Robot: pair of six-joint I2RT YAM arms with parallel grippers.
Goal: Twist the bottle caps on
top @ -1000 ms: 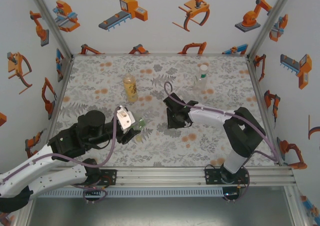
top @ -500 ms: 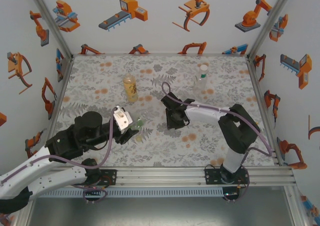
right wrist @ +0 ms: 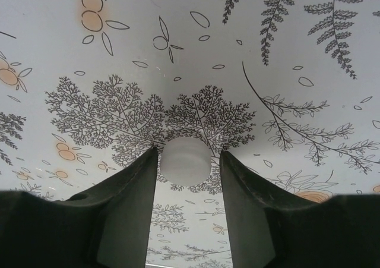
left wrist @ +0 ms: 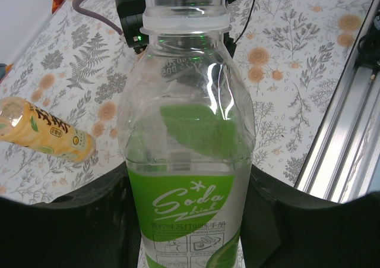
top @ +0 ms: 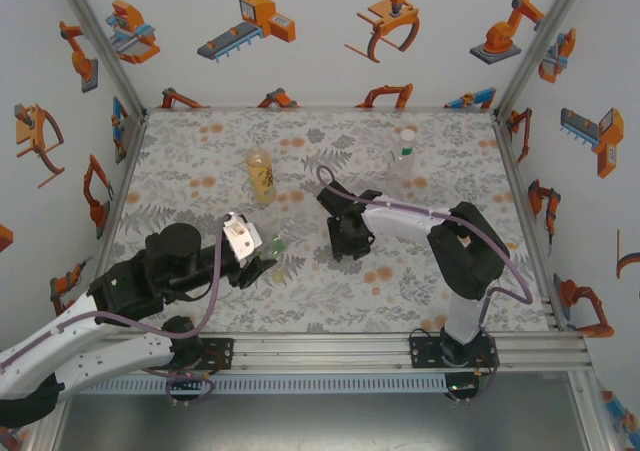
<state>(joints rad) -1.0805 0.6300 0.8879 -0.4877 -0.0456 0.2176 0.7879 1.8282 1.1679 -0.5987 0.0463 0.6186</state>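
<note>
black right hand [right wrist: 187, 156] low astride white cap [right wrist: 185, 164]

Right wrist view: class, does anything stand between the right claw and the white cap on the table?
Nothing visible does. The white cap lies on the floral table, right between the two fingers of the right claw, whose jaws stand apart either side of it.

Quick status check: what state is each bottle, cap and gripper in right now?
soda bottle: uncapped, neck open, held by left gripper.
left gripper: shut on soda bottle.
loose cap: lying on table between jaws of right gripper.
right gripper: open, straddling loose cap, not clamped.
amber bottle: upright, standing free; capped or not, cannot tell.
slim bottle: upright, standing free, white cap on.
</note>
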